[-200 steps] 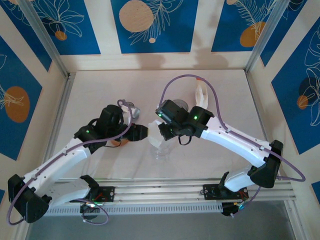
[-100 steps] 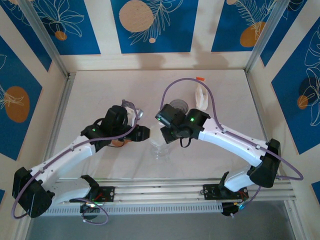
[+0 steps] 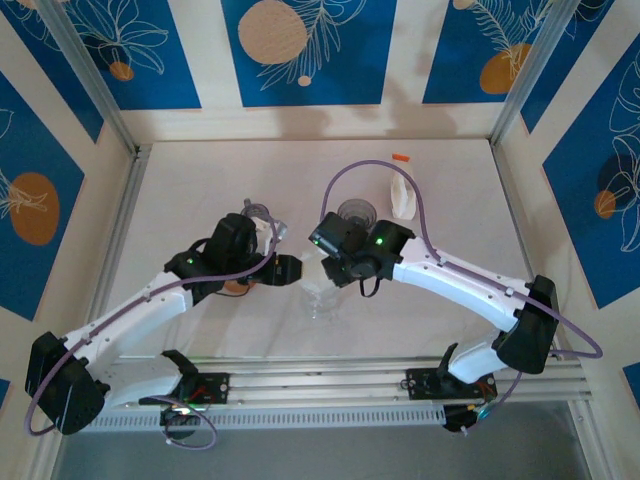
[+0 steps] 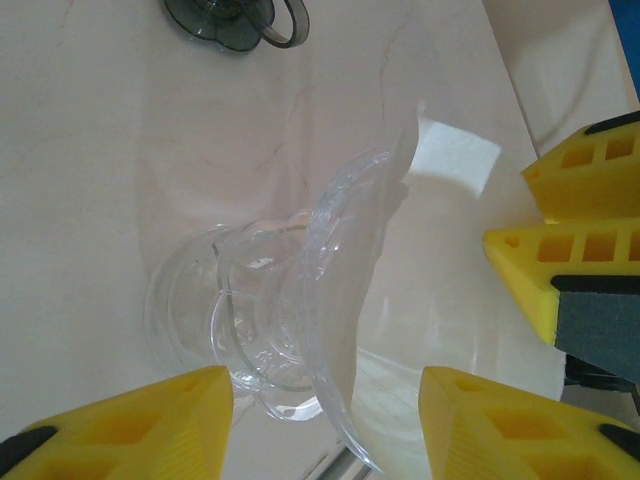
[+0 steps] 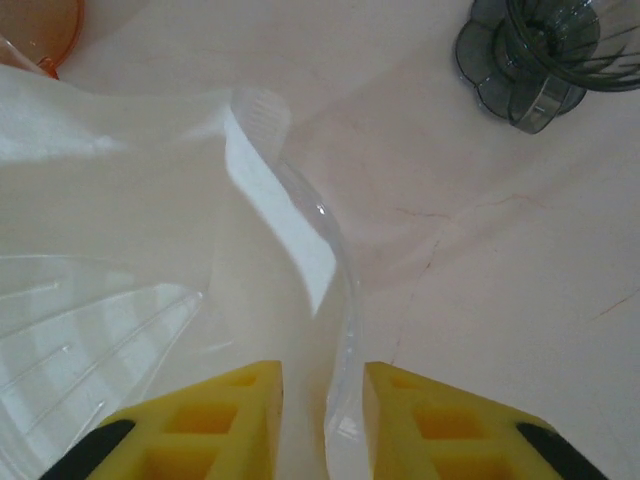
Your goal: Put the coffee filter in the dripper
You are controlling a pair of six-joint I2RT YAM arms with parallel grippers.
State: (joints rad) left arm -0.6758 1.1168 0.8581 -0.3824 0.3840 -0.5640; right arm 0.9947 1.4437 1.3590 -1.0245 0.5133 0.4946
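On the pale table [image 3: 200,180], the coffee filter [image 5: 100,180] was being seated in the clear dripper [image 4: 270,310]. The left gripper [image 4: 322,385] gaped wide around the dripper. The right gripper [image 5: 322,375] was nearly closed astride the rim, its grip unclear, and probably had to let go gently next.

On my feed, a smoky dark-grey plastic funnel with a loop handle [image 3: 358,212] stands on the pale marbled tabletop [image 3: 200,190], toward the far side and right of centre. Just to its right lies a white folded paper-like piece [image 3: 403,197], with a small orange tag [image 3: 401,157] farther back. Left of centre I can make out part of an orange translucent cup [image 5: 40,25], and blue wall panels with orange discs [image 3: 300,50] line the far edge.
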